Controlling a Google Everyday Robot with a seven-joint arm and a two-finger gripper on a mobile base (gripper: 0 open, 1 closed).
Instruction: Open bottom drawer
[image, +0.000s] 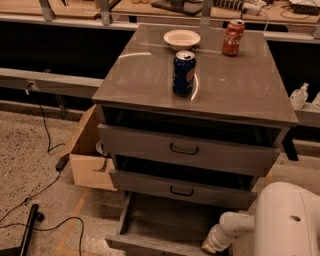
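The grey cabinet has three drawers. The bottom drawer is pulled well out toward me; its dark empty inside shows and its front edge runs along the bottom of the view. The handle is out of view. My gripper is at the end of the white arm, low at the drawer's front right corner, right against the drawer front. The top drawer and the middle drawer are partly open.
On the cabinet top stand a blue can, a red can and a white bowl. An open cardboard box sits on the floor to the left. Cables lie across the speckled floor at left.
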